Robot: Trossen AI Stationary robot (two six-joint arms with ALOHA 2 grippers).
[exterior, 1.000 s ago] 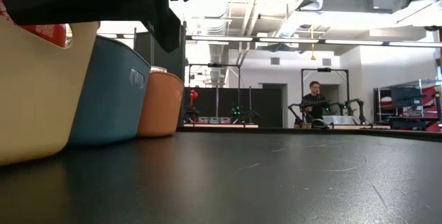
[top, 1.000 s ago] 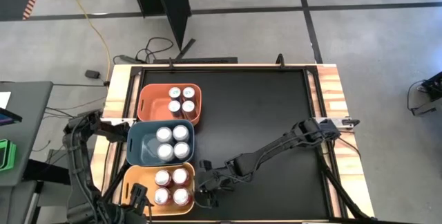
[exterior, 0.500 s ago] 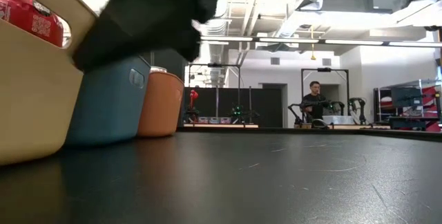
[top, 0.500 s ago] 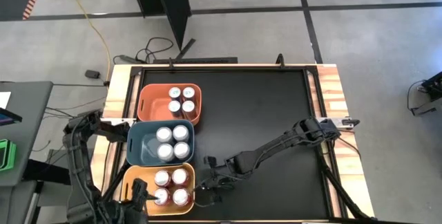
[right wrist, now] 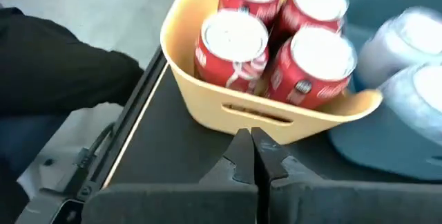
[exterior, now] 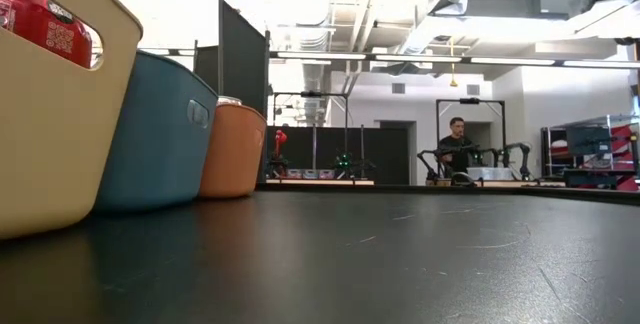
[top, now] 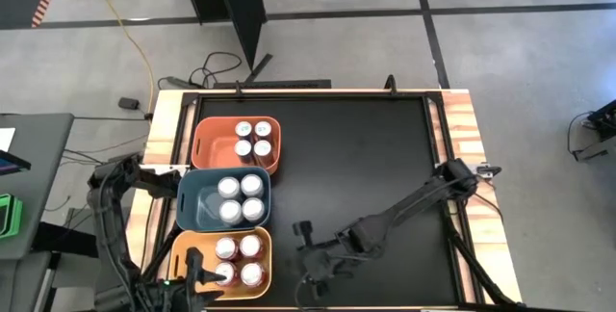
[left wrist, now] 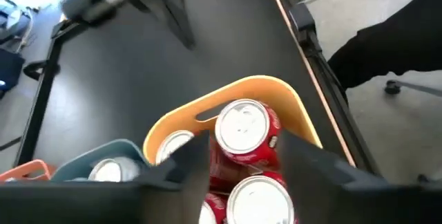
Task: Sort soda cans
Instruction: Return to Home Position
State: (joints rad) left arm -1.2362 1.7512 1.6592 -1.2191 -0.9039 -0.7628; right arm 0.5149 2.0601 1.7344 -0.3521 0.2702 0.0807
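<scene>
Three bins stand in a row along the table's left side. The yellow bin (top: 173, 245) holds several red soda cans (top: 239, 260), the blue bin (top: 183, 199) holds silver-topped cans (top: 241, 199), and the orange bin (top: 197, 143) holds more cans (top: 252, 139). My left gripper (top: 197, 266) hangs open over the yellow bin. In the left wrist view its fingers (left wrist: 242, 158) stand on either side of the red cans (left wrist: 243, 131); I see no touch. My right gripper (top: 302, 240) is shut, right of the yellow bin, and points at its wall (right wrist: 228, 113).
Black table top (top: 366, 168) spreads to the right of the bins. In the low view the yellow bin (exterior: 50, 134), blue bin (exterior: 155, 134) and orange bin (exterior: 232, 149) stand at the left. A person (exterior: 455, 144) is far off in the room behind.
My right gripper has drawn back from the yellow bin's right side toward the table's right and near edges, and has left the low view. The bins and cans have stayed where they were.
</scene>
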